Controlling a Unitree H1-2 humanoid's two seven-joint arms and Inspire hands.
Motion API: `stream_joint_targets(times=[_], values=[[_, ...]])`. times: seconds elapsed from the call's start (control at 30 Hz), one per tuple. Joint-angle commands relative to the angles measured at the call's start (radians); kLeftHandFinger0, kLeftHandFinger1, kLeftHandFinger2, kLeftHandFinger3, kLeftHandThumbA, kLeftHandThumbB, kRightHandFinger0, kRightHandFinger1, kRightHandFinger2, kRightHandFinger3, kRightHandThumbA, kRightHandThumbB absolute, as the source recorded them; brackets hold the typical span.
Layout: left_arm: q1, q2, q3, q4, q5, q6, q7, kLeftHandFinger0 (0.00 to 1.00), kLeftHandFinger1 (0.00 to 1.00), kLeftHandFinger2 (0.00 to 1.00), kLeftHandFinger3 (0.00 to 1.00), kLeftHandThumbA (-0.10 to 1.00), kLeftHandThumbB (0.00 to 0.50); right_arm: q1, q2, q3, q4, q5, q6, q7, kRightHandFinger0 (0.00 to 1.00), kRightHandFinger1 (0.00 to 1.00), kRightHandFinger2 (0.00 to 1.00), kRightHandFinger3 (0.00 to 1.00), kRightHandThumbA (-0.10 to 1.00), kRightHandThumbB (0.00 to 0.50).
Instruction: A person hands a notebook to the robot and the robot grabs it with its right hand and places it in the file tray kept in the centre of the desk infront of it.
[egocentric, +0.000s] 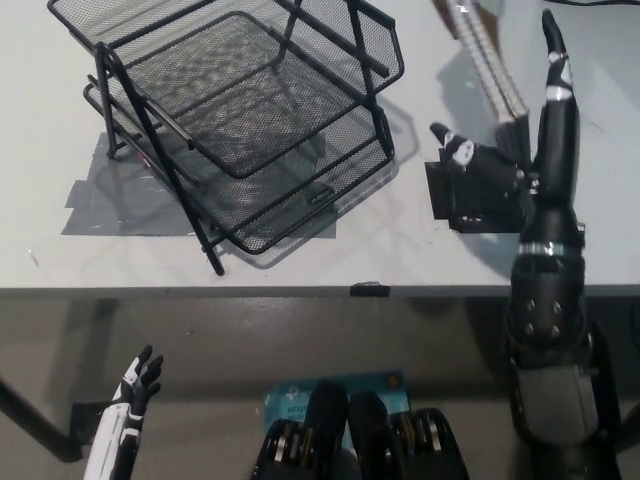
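We see a wide pale grey desk (60, 255) with dark floor below its front edge. A black wire-mesh file tray (235, 115) stands left of the middle. Our black right hand (520, 150) reaches up with fingers spread, at the spiral-bound brown notebook (490, 65). It slants from top left to lower right. Our white left hand (135, 385) hangs low, fingers apart.
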Motion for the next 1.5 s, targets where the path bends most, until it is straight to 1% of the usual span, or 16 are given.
stream_joint_targets(times=[0.0, 0.1, 0.13, 0.17, 0.2, 0.23, 0.27, 0.3, 0.33, 0.4, 0.6, 1.03, 1.13, 1.17, 1.23, 1.47], values=[[0.008, 0.015, 0.005, -0.031, 0.012, -0.035, 0.002, 1.00, 1.00, 1.00, 1.00, 1.00, 0.395, -0.124, -0.024, 0.015, 0.068, -0.070, -0.013, -0.132, 1.00, 1.00, 1.00, 1.00, 1.00, 0.371], [0.015, 0.017, 0.008, -0.031, 0.008, -0.039, 0.001, 1.00, 1.00, 1.00, 1.00, 1.00, 0.407, -0.161, -0.042, 0.030, 0.140, -0.123, 0.022, -0.190, 1.00, 1.00, 1.00, 1.00, 0.97, 0.351], [0.015, 0.017, 0.007, -0.032, -0.002, -0.034, -0.005, 1.00, 1.00, 1.00, 1.00, 1.00, 0.409, -0.177, -0.048, 0.030, 0.172, -0.144, 0.042, -0.225, 1.00, 1.00, 1.00, 1.00, 0.75, 0.287], [0.016, 0.017, 0.007, -0.035, -0.016, -0.028, -0.012, 1.00, 1.00, 1.00, 1.00, 1.00, 0.403, -0.195, -0.058, 0.031, 0.208, -0.171, 0.056, -0.283, 1.00, 1.00, 1.00, 1.00, 0.65, 0.172], [0.016, 0.017, 0.008, -0.036, -0.021, -0.027, -0.015, 1.00, 1.00, 1.00, 1.00, 1.00, 0.403, -0.202, -0.063, 0.032, 0.221, -0.183, 0.057, -0.312, 1.00, 1.00, 1.00, 1.00, 0.59, 0.181], [0.017, 0.017, 0.008, -0.037, -0.022, -0.026, -0.016, 1.00, 1.00, 1.00, 1.00, 1.00, 0.398, -0.207, -0.080, 0.036, 0.233, -0.206, 0.066, -0.339, 0.57, 0.54, 0.64, 0.83, 0.52, 0.010], [0.018, 0.019, 0.009, -0.038, -0.024, -0.026, -0.016, 1.00, 1.00, 1.00, 1.00, 1.00, 0.397, -0.212, -0.094, 0.040, 0.248, -0.219, 0.072, -0.357, 0.26, 0.33, 0.47, 0.69, 0.51, 0.002], [0.018, 0.020, 0.010, -0.040, -0.026, -0.022, -0.018, 1.00, 1.00, 1.00, 1.00, 1.00, 0.399, -0.213, -0.099, 0.041, 0.253, -0.218, 0.071, -0.362, 0.08, 0.16, 0.31, 0.54, 0.56, 0.000], [0.016, 0.023, 0.011, -0.040, -0.025, -0.020, -0.018, 1.00, 1.00, 1.00, 1.00, 1.00, 0.399, -0.215, -0.102, 0.042, 0.255, -0.217, 0.072, -0.371, 0.00, 0.01, 0.04, 0.26, 0.74, 0.000], [0.012, 0.026, 0.010, -0.038, -0.019, -0.021, -0.017, 1.00, 1.00, 1.00, 1.00, 1.00, 0.395, -0.210, -0.105, 0.042, 0.235, -0.215, 0.066, -0.388, 0.00, 0.00, 0.00, 0.03, 1.00, 0.037], [0.020, 0.027, 0.003, -0.032, -0.021, -0.029, -0.022, 0.99, 1.00, 1.00, 1.00, 1.00, 0.373, -0.191, -0.100, 0.046, 0.170, -0.192, 0.030, -0.432, 0.00, 0.00, 0.21, 0.03, 0.82, 0.000], [0.016, 0.035, 0.006, -0.020, -0.018, -0.039, -0.031, 0.94, 1.00, 1.00, 1.00, 1.00, 0.348, -0.154, -0.120, 0.048, 0.103, -0.157, 0.006, -0.429, 0.00, 0.00, 0.22, 0.28, 0.80, 0.000], [0.020, 0.037, 0.006, -0.025, -0.024, -0.033, -0.036, 0.94, 1.00, 1.00, 1.00, 1.00, 0.337, -0.151, -0.129, 0.040, 0.082, -0.169, 0.005, -0.451, 0.00, 0.00, 0.16, 0.24, 0.80, 0.000], [0.022, 0.038, 0.005, -0.023, -0.020, -0.036, -0.036, 0.91, 1.00, 1.00, 1.00, 1.00, 0.332, -0.149, -0.136, 0.034, 0.060, -0.180, 0.019, -0.457, 0.23, 0.00, 0.10, 0.20, 0.84, 0.000], [0.027, 0.037, 0.006, -0.026, -0.023, -0.035, -0.037, 0.88, 1.00, 1.00, 1.00, 1.00, 0.341, -0.146, -0.146, 0.020, 0.016, -0.165, 0.016, -0.447, 0.01, 0.00, 0.08, 0.14, 0.83, 0.000], [0.024, 0.042, 0.005, -0.021, -0.018, -0.040, -0.042, 0.86, 1.00, 1.00, 1.00, 1.00, 0.322, -0.179, -0.192, -0.015, -0.122, -0.198, 0.035, -0.452, 0.00, 0.00, 0.00, 0.00, 0.77, 0.000]])
